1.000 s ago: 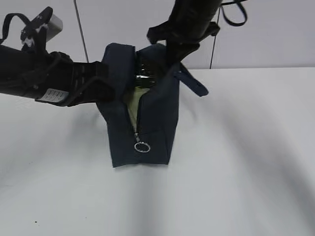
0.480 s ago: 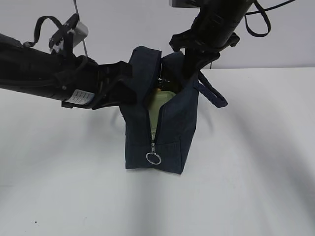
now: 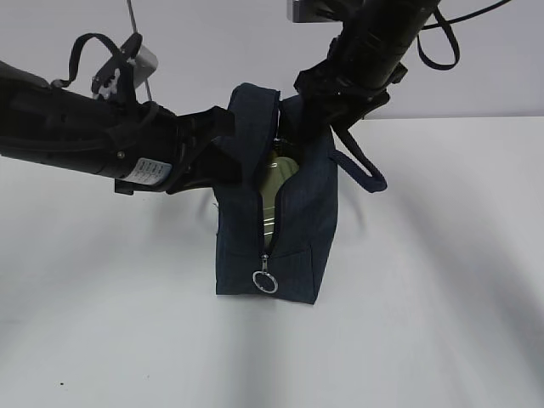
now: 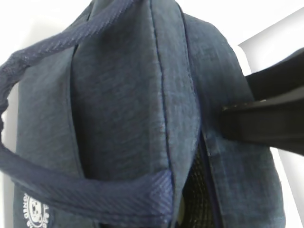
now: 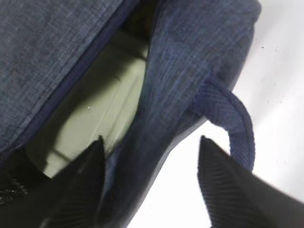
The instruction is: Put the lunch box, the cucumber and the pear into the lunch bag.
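While the bag (image 3: 276,212) now stands upright mid-worktop (image 3: 425,323), shifted right from a second ago, the box's (image 5: 90,123) green lid shows inside; cucumber and pear are unseen. Right fingers (image 5: 149,185) straddle one wall, wide; the left fingers' state I cannot tell. Plain white wall behind.

A plain white surface (image 3: 442,280) fills the lower part of the exterior view, carrying soft grey shadows and a few tiny dark specks near its front left edge. Behind it rises a pale wall (image 3: 212,42), crossed by a thin grey vertical rod (image 3: 136,25) at upper left.
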`<state>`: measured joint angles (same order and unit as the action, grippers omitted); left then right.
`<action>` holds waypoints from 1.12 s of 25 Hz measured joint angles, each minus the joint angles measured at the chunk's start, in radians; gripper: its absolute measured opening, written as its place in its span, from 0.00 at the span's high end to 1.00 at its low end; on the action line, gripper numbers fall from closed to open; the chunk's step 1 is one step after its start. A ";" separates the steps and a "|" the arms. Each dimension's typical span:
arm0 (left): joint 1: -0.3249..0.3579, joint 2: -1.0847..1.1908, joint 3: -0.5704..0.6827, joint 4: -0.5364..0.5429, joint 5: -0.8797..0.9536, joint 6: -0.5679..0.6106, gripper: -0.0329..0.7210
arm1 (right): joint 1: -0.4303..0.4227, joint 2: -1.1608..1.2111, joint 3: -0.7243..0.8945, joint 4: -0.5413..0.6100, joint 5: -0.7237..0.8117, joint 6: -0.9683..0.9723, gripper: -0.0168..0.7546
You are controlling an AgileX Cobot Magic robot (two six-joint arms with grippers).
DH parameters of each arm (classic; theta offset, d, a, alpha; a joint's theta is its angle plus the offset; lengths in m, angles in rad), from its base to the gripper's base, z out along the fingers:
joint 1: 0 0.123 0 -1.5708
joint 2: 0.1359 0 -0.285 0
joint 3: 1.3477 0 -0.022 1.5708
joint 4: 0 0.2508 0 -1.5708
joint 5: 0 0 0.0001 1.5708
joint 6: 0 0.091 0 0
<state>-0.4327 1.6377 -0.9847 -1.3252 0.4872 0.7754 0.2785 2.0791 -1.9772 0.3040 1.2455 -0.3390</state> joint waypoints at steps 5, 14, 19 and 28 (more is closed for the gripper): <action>0.000 0.000 0.000 -0.001 0.000 0.000 0.98 | 0.000 0.000 -0.013 0.025 0.000 0.002 0.27; 0.000 0.000 0.000 0.002 -0.001 0.000 0.98 | 0.000 -0.038 -0.026 0.031 0.000 0.035 0.27; 0.000 0.000 0.000 0.013 -0.001 0.000 0.98 | 0.000 -0.125 -0.021 -0.007 0.000 0.053 0.27; 0.000 0.000 0.000 0.027 0.002 0.000 0.98 | 0.000 -0.344 0.165 -0.083 0.000 0.081 0.28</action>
<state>-0.4327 1.6377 -0.9847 -1.2977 0.4888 0.7754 0.2785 1.7352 -1.8126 0.2206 1.2455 -0.2577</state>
